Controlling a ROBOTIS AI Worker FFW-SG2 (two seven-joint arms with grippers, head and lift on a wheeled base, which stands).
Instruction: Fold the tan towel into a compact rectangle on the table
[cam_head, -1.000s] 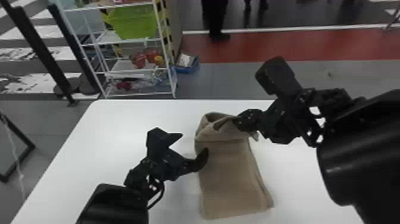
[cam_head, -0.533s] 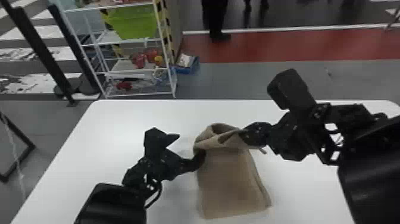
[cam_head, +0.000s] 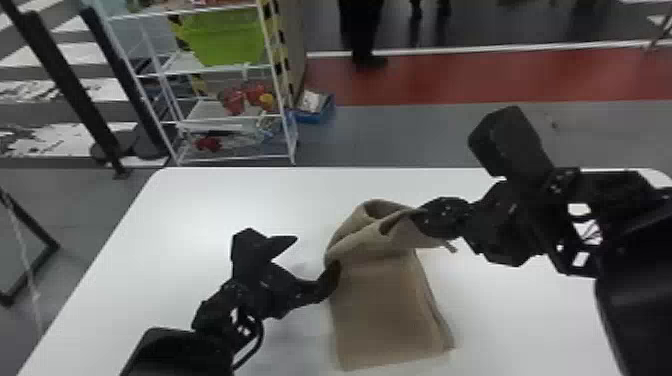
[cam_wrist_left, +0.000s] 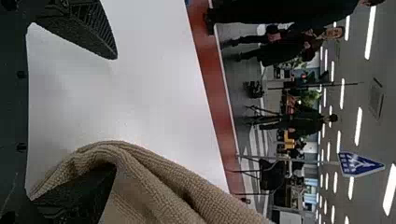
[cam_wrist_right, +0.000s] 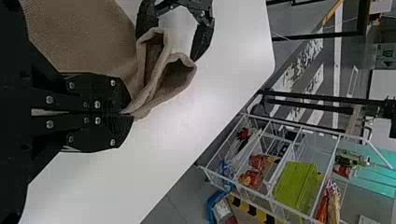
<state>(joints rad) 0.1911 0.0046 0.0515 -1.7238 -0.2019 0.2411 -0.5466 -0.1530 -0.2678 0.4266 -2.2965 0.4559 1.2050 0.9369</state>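
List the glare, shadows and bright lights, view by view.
Head view: a bright sheen on the left of the table, a faint shadow near the left pincer; left wrist view: bright strips of ceiling lights, a dark hollow in the towel; right wrist view: a pale sheen on the table, dark openings in the towel's folds.

The right gripper (cam_head: 425, 217) clamps a gathered corner of the tan towel (cam_wrist_right: 84, 37) between its 2 fingers. Near the frame's centre, the left gripper (cam_head: 316, 255) spreads 2 fingers by the looped cloth. Toward 1 corner, a white rack (cam_wrist_right: 275, 120) holds a green bin (cam_wrist_right: 296, 184).
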